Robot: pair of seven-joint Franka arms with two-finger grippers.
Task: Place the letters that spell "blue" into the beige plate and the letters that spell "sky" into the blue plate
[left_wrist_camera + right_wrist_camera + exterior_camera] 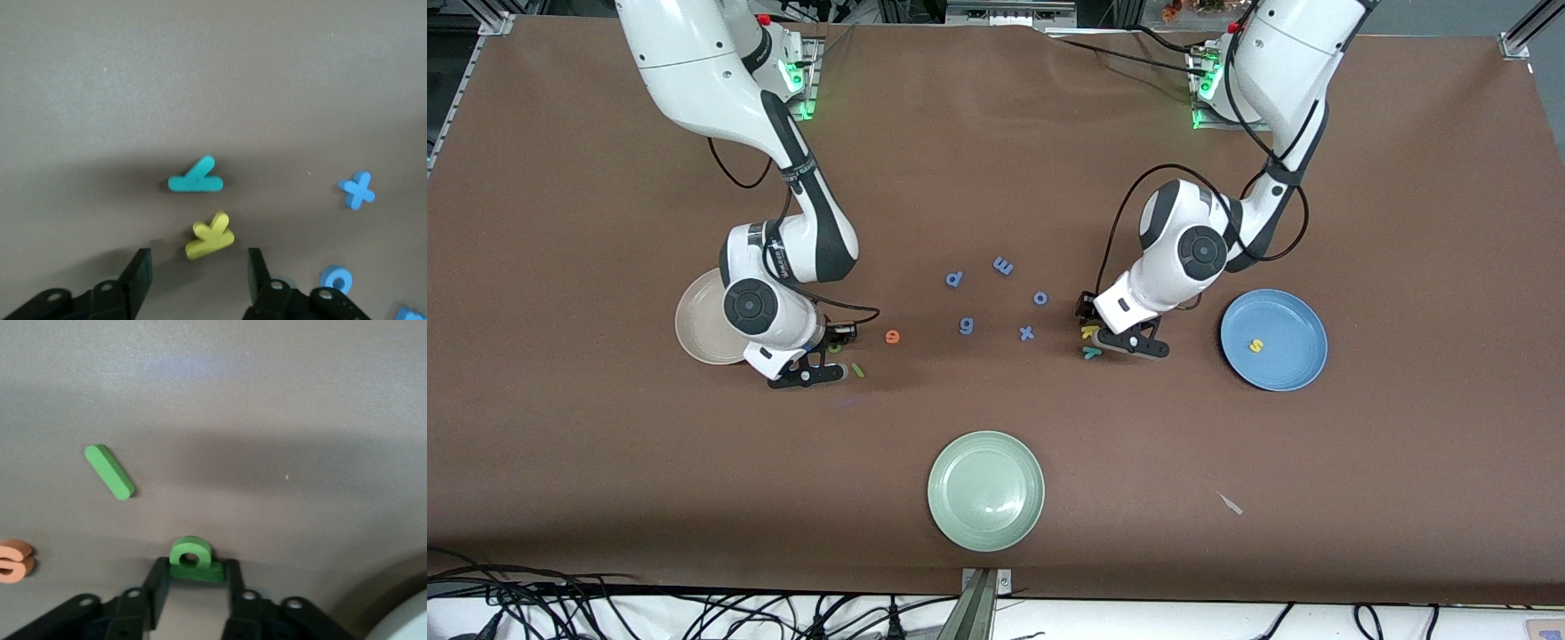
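Note:
The right gripper (195, 571) is down at the table beside the beige plate (698, 322), closing on the green b (193, 559), which sits between its fingertips. The green l (110, 472) and the orange e (13, 561) lie loose close by, toward the table's middle. The left gripper (198, 265) stands open and low over the table, with the yellow k (210, 235) just off its fingertips and the teal y (195, 180) next to the k. A yellow s (1256, 345) lies in the blue plate (1294, 311), which is beside the left gripper (1107, 335).
Several small blue letters lie mid-table between the two grippers, among them an x (356, 190) and an o (335, 279) near the left gripper. A pale green plate (985, 491) sits nearer the front camera. A scrap (1230, 503) lies beside it.

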